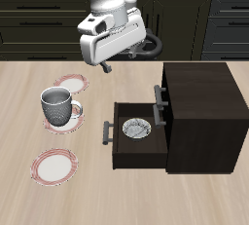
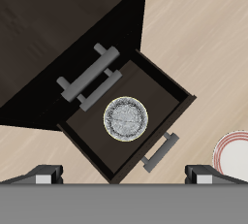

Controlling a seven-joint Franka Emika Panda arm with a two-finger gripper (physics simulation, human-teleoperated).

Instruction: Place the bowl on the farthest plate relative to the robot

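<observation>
The bowl [image 1: 136, 129] is pale grey with a patterned inside and lies in the open drawer [image 1: 119, 143] of a dark cabinet; it also shows in the wrist view [image 2: 126, 118]. A white plate with a pink-red rim [image 1: 55, 167] lies near the table's front edge. Its look-alike [image 1: 70, 84] lies farther back. My gripper [image 1: 105, 68] hangs open and empty in the air, well above the table, farther back than the bowl and apart from it. Its fingertips [image 2: 44, 175] stand wide apart in the wrist view. The rim of one plate [image 2: 235, 155] shows at that view's edge.
A dark grey mug [image 1: 55, 103] stands on a third such plate [image 1: 66, 122] between the other two plates. The dark cabinet [image 1: 199, 112] stands beside the drawer, with a closed upper drawer handle [image 1: 160, 97]. The open drawer's handle [image 1: 105, 131] juts toward the mug.
</observation>
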